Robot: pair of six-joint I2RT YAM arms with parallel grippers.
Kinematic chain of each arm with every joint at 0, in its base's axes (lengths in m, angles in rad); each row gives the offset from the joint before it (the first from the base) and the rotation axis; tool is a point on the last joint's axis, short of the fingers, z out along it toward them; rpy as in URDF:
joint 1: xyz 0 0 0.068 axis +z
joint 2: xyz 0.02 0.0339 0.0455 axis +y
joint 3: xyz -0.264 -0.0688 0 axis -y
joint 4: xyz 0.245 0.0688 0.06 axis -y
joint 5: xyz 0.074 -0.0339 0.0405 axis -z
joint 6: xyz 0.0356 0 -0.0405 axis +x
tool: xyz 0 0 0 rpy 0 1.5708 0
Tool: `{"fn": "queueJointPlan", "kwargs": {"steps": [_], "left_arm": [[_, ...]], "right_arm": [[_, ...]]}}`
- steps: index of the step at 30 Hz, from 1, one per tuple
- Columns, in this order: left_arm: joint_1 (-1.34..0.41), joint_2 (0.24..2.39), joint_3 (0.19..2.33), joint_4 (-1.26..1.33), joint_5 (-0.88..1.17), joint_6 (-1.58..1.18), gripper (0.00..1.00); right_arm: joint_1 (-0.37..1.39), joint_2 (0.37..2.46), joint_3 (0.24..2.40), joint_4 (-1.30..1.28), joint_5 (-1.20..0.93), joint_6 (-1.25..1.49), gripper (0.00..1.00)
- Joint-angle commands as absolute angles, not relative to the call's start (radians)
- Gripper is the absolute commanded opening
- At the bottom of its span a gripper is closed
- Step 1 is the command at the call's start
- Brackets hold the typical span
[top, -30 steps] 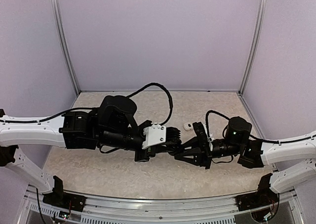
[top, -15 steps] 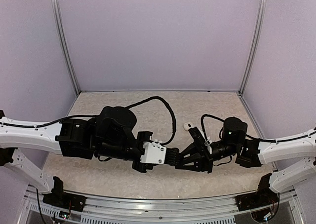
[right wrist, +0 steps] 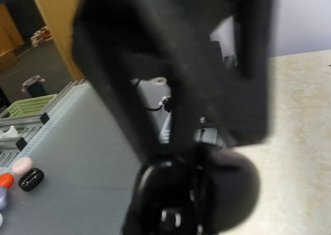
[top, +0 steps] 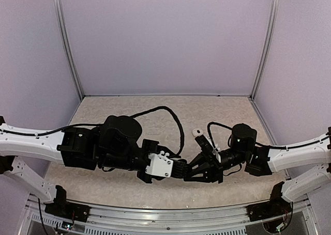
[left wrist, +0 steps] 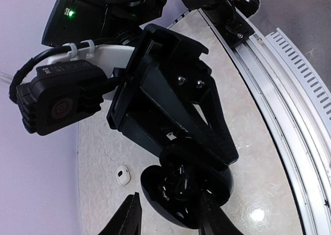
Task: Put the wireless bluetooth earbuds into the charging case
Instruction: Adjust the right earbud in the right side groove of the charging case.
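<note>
Where both arms meet well above speckled counter [top: 227, 108], hands sit almost nose to nose. Right hand [top: 190, 172]: fingers drawn in on black charging case [left wrist: 186, 191], gripping it, open side turned toward left wrist camera. Left hand [left wrist: 169, 209]: fingers parted, one on each side of case, sliver of counter showing between one finger and shell; contact not clear. Case interior dark, contents unreadable. One small white device [left wrist: 122, 175] lies on counter behind right hand, apart from case.
</note>
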State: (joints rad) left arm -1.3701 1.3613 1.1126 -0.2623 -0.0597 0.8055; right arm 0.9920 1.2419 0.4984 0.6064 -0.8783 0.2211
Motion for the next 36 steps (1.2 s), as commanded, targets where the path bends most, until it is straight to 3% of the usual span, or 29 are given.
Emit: {"fn": "queueJointPlan", "kwargs": {"steps": [1, 24, 36], "left_arm": [[-1.357, 1.345, 1.083, -0.254, -0.139, 0.814, 0.39], [-1.332, 1.306, 1.060, -0.185, -0.043, 0.717, 0.47], [-1.307, 1.361, 1.109, -0.159, -0.128, 0.584, 0.48]], "right_arm": [[1.001, 1.239, 0.520, 0.697, -0.973, 0.227, 0.00], [1.003, 1.273, 0.504, 0.807, -0.981, 0.321, 0.00], [1.006, 1.283, 0.502, 0.825, -0.992, 0.338, 0.00]]}}
